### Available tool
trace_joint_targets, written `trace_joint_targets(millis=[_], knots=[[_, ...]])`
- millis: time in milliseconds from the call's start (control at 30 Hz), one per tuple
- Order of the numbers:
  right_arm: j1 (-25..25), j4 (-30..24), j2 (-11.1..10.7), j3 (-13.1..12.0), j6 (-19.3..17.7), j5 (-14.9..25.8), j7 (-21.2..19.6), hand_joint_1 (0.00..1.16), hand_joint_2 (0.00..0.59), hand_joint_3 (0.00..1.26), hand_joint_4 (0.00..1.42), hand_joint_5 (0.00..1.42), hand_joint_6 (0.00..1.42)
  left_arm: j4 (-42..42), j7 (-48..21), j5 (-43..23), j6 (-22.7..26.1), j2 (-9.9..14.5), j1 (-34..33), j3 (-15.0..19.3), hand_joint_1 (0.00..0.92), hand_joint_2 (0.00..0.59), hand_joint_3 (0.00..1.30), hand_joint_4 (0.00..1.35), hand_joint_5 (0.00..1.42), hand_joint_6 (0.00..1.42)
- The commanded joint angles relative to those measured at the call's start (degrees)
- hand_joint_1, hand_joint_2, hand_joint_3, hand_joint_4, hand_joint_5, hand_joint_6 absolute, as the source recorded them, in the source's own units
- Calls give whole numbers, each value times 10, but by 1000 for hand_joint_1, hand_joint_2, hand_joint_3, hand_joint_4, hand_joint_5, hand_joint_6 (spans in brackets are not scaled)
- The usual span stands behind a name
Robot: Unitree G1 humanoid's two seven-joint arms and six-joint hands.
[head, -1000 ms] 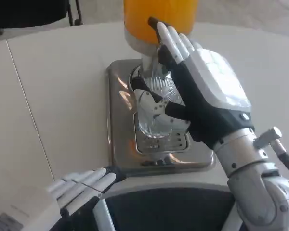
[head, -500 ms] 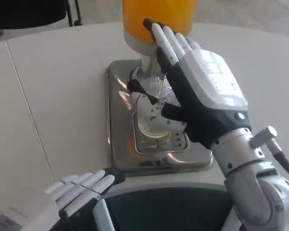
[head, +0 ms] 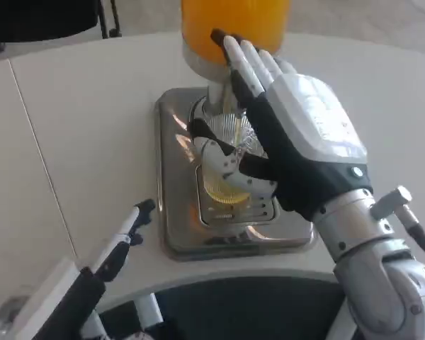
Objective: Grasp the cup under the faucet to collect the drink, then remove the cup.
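Observation:
A clear ribbed cup (head: 230, 173) stands on the steel drip tray (head: 173, 212) under the faucet (head: 222, 95) of a dispenser with an orange tank (head: 234, 28). A thin stream runs down into the cup, and yellow juice (head: 227, 191) covers its bottom. My right hand (head: 297, 142) is open at the faucet, above the cup, fingers reaching up toward the tank. Low on the left, my left hand (head: 117, 248) is seen edge-on with straight fingers, holding nothing, its tips close to the tray's front left corner.
The white table (head: 78, 127) spreads left and behind the tray, with a seam running diagonally across it. Dark chair legs (head: 49, 18) stand beyond the table's far left edge. My dark torso (head: 248, 312) lies along the bottom.
Juice now streams into the cup and pools at its bottom. My left hand has turned on edge and reached up toward the tray's corner. The right hand stays open at the faucet.

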Motion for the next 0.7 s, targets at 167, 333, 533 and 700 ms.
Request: trace_joint_targets(millis=[167,333,533,700], knots=[[27,-2,-6,12,-3,7,32,280,467,0,0,0,0,-58,8,63,120,-83,-22,-69,43,62,0,0,157,290],[32,-4,-7,9,-3,11,33,280,467,0,0,0,0,-55,34,109,146,-118,-39,-101,51,61,0,0,157,292],[34,-10,-7,7,-2,10,39,280,467,0,0,0,0,-40,60,150,172,-155,-69,-138,70,62,0,0,156,285],[36,-16,-8,4,0,9,45,280,467,0,0,0,0,-27,74,179,208,-187,-106,-173,73,62,0,0,156,285]])
